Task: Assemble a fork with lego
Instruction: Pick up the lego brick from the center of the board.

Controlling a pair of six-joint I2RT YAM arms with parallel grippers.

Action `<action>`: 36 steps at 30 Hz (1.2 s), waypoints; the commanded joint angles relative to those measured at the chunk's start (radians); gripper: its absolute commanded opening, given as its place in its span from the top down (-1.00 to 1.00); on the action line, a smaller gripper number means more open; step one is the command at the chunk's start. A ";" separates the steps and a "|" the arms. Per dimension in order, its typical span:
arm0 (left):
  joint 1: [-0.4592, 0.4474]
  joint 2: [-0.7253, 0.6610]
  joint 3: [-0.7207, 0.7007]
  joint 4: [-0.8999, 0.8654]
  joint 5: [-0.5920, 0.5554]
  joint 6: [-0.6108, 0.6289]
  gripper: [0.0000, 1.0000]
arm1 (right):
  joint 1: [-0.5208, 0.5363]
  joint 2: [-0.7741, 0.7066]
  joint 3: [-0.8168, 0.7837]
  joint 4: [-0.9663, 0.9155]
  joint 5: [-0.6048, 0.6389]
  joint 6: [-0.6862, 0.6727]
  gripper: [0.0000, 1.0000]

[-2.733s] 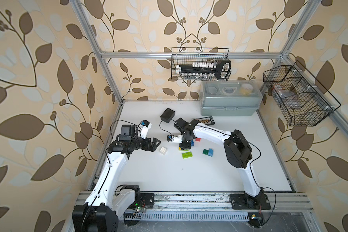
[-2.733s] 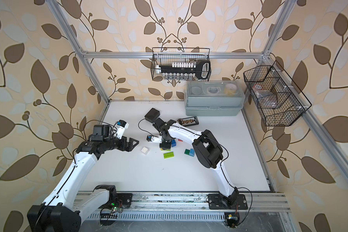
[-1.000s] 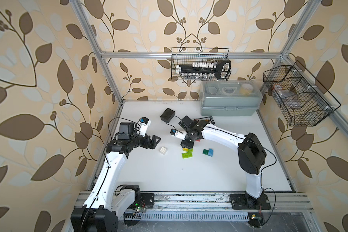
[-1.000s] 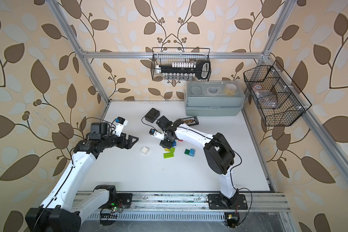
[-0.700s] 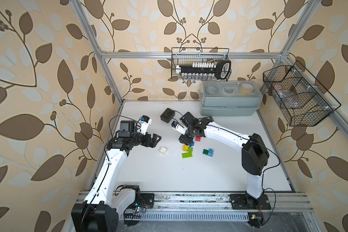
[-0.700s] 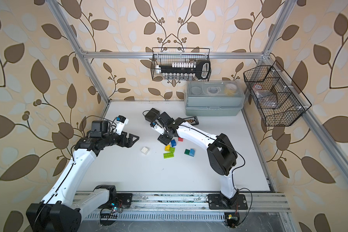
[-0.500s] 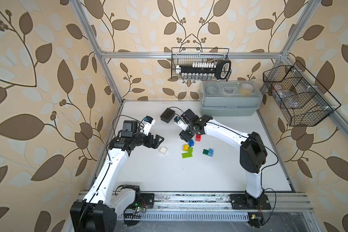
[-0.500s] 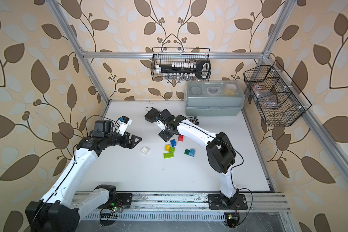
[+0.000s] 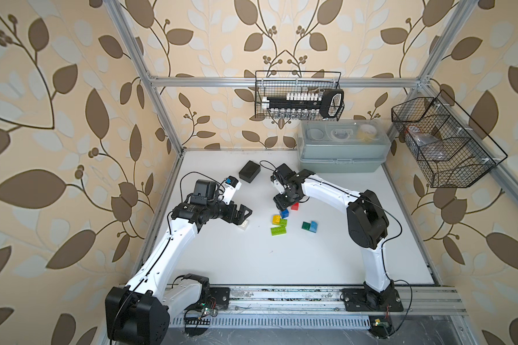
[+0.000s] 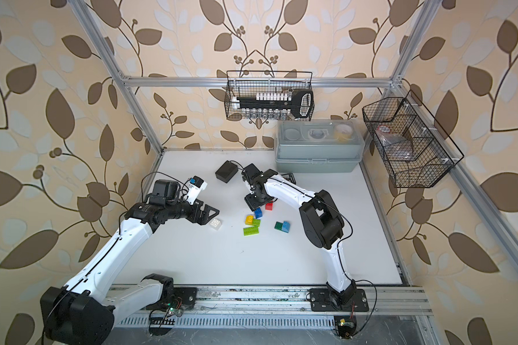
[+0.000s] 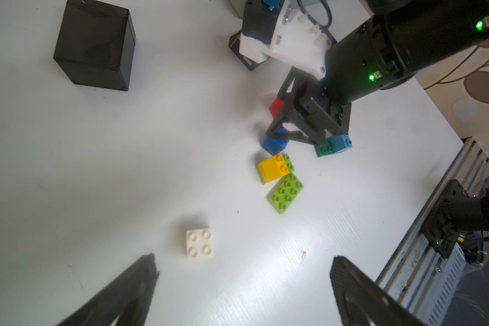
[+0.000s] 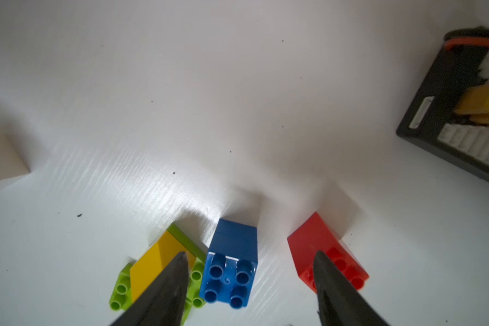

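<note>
Right gripper [image 12: 250, 254], open and empty, hovers over a blue plastic brick [image 12: 232, 271] on the white table [image 9: 251, 254]. A red plastic brick [image 9: 295, 206] lies at its two o'clock in a top view. Left gripper [image 11: 243, 257], open, empty, faces a white plastic brick [image 11: 199, 243]. Bricks seem light, rigid, slick: pinch flat sides.

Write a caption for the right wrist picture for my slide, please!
Open right gripper pointing down at a blue brick, flanked by a yellow brick and a red brick.

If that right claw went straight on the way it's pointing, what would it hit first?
Probably the blue brick, lying between the open fingers of the right gripper; below that, the white table. Depth is unclear.
</note>
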 commanded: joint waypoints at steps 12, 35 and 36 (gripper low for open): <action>-0.012 0.014 -0.016 0.042 -0.012 -0.006 -0.98 | 0.000 0.071 0.020 -0.079 -0.027 0.084 -0.26; -0.012 -0.009 -0.030 0.032 -0.026 0.002 -0.98 | 0.000 0.076 0.039 -0.134 -0.037 0.112 0.37; -0.012 -0.010 -0.028 0.033 -0.026 0.002 -0.98 | -0.001 0.072 0.039 -0.134 -0.037 0.112 0.44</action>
